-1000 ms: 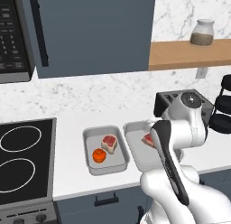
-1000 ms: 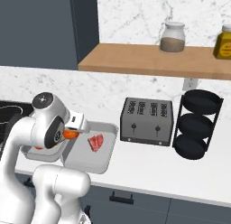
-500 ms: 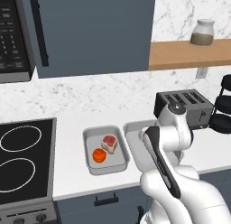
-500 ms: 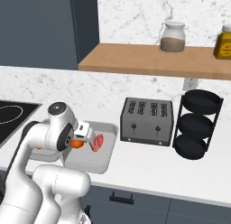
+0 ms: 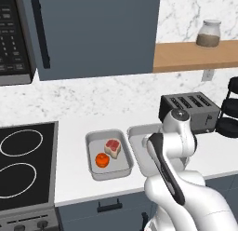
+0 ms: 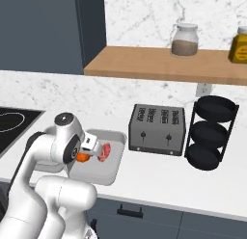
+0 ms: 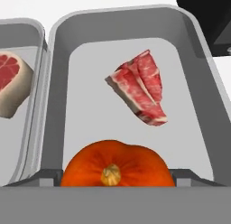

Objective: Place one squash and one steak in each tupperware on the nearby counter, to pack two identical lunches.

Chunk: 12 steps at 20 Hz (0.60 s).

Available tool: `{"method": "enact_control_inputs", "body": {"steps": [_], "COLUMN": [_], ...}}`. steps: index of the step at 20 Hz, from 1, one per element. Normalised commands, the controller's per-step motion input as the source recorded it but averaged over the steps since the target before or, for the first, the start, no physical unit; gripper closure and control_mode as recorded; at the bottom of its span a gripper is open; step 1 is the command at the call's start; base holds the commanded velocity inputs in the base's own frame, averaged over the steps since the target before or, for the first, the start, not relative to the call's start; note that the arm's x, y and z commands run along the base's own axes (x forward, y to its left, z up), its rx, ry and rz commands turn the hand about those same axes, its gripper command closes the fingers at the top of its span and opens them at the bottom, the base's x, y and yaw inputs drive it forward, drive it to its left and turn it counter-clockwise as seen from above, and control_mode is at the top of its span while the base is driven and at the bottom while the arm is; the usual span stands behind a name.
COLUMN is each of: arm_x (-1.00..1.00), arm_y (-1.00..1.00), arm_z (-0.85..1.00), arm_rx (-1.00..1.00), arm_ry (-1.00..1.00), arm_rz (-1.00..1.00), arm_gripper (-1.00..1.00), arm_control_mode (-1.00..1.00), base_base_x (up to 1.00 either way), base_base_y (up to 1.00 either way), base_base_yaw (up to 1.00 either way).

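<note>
Two light-grey tupperware sit side by side on the white counter. The left tupperware holds a thick steak and a squash. My arm covers much of the right tupperware. In the hand view a flat pinkish steak lies in that right tupperware. My gripper is shut on the second squash, low over the container's near end. In the right base view this squash shows at the gripper, beside the flat steak.
A dark toaster stands just right of the containers, with a black tiered rack beyond it. A black stove top lies to the left. A wooden shelf with jars hangs above, next to a dark cabinet.
The arm has swung right and down, carrying the squash over the right tupperware. In the last half second it has hardly moved. The jaws keep the same width.
</note>
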Motion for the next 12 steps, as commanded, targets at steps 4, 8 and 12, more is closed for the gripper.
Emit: {"method": "enact_control_inputs", "body": {"steps": [4,8,12], "arm_x": [0.00,0.01,0.14], "arm_y": [0.13,0.01,0.00], "arm_z": [-0.48,-0.18,-0.03], "arm_rx": [0.00,0.00,0.00], "arm_ry": [0.00,-0.03,-0.02], "arm_rz": [0.00,0.00,0.00], "arm_gripper": [-1.00,-1.00,-1.00], "arm_control_mode": [-1.00,-1.00,-1.00], "base_base_x": [0.00,0.00,0.00], "base_base_y": [0.00,0.00,0.00], "base_base_yaw": [0.00,0.00,0.00]}}
